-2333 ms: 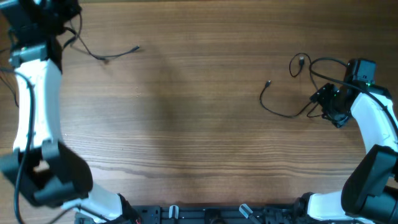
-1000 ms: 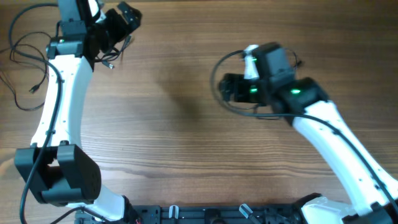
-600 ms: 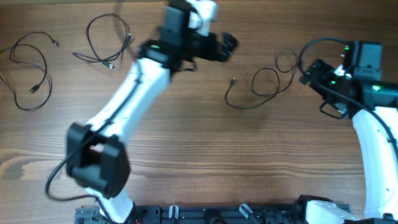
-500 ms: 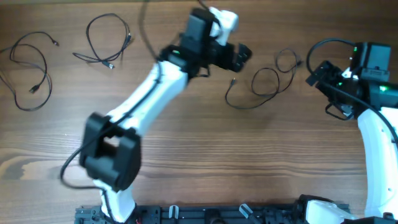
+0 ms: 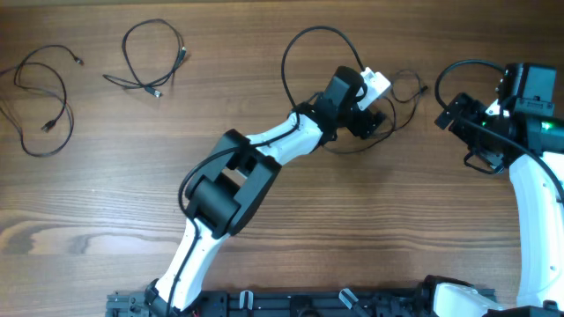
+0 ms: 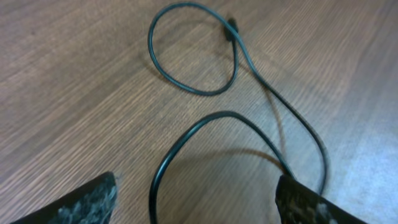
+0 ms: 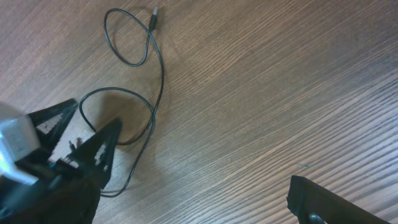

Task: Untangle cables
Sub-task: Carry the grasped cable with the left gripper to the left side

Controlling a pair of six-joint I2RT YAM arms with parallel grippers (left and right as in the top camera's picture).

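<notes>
Three thin black cables lie well apart on the wooden table [image 5: 264, 220]. One sprawls in loose loops at the far left edge [image 5: 40, 97]. A second forms a rounded loop a little to its right, near the top [image 5: 150, 55]. The third [image 5: 361, 151] lies right of centre, directly under the left gripper [image 5: 370, 119].

The left arm reaches across the table to that third cable. In its wrist view the fingers [image 6: 87, 202] stand wide apart just above the wood, and the cable [image 6: 225, 114] arches between them. It runs on into a smaller loop that ends in a plug (it lies flat and is not pinched).

The right gripper [image 5: 464, 130] hovers near the right edge, just beside the same cable and apart from it. Its fingers [image 7: 323, 199] are spread wide and hold nothing. Its camera looks over the cable's two loops [image 7: 152, 68] toward the left gripper.
</notes>
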